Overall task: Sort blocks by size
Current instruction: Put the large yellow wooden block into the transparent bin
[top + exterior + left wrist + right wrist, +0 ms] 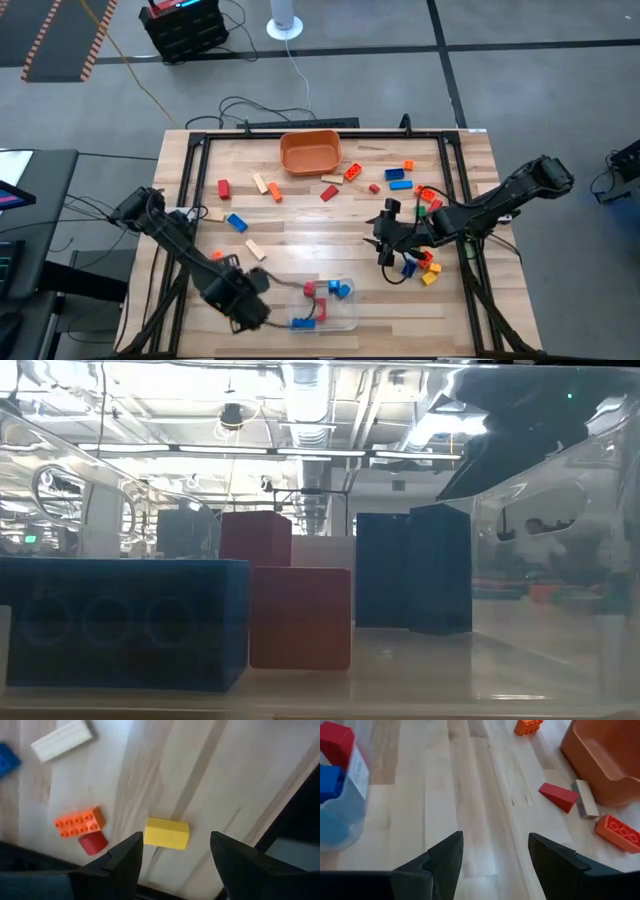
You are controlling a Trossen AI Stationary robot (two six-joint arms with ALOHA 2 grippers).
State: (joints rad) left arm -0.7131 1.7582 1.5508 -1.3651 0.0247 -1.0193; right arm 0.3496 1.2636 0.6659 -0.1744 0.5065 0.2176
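Note:
Many small blocks lie flat on the wooden table point(300, 235): a red one point(223, 188), a blue one point(236, 222), a tan one point(255, 248), and clusters at the far right point(400, 180) and near right point(425, 268). My left gripper point(234, 274) is open and empty. In the left wrist view it point(176, 836) hovers over a yellow block point(166, 833), with an orange block point(79, 822) and a red one point(93, 842) beside it. My right gripper point(382, 238) is open and empty over bare wood point(495, 835), pointing left across the table.
A clear plastic tub point(322, 306) near the front edge holds red and blue blocks point(300, 615). It also shows in the right wrist view point(342, 815). An orange bowl point(310, 151) stands at the far middle. A black frame point(185, 190) borders the table. Bare wood lies mid-table.

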